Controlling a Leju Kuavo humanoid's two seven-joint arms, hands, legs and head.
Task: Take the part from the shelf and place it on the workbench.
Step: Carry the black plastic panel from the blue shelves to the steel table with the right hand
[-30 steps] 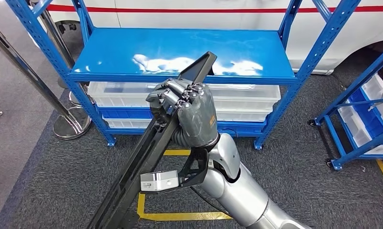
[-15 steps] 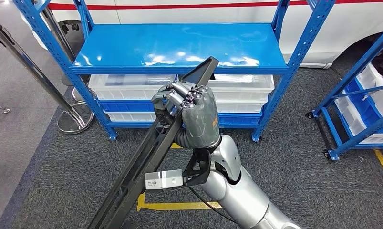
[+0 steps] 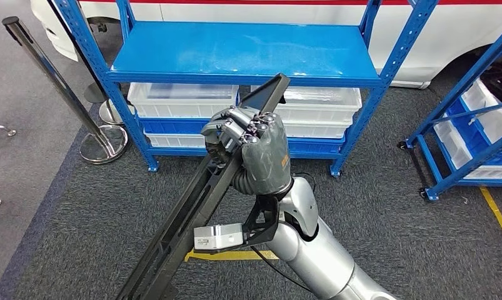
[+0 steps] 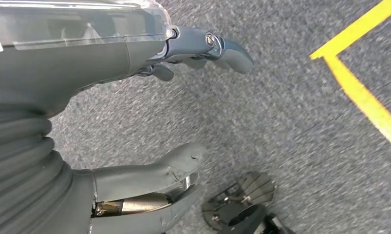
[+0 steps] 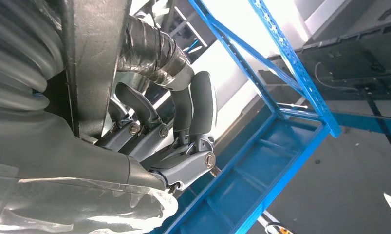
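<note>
A long black part (image 3: 192, 219) runs on a slant from the lower left up toward the blue shelf (image 3: 248, 53), its upper tip in front of the shelf's edge. My right hand (image 3: 254, 153) grips this part near its upper end, fingers wrapped around it. In the right wrist view the same part (image 5: 91, 63) passes through the curled fingers (image 5: 183, 146) of my right hand. My left hand (image 4: 149, 117) hangs over grey carpet with its fingers apart and nothing in it.
White bins (image 3: 179, 100) sit on the shelf's lower levels. A chrome stanchion (image 3: 98, 140) stands at the left. A second blue rack (image 3: 473, 131) is at the right. Yellow floor tape (image 3: 235, 255) lies under my arm. A white vehicle body (image 3: 461, 37) stands behind the shelf.
The whole view has shifted: the shelf sits farther off and more carpet shows in front of it. My right hand keeps the same grip on the black part.
</note>
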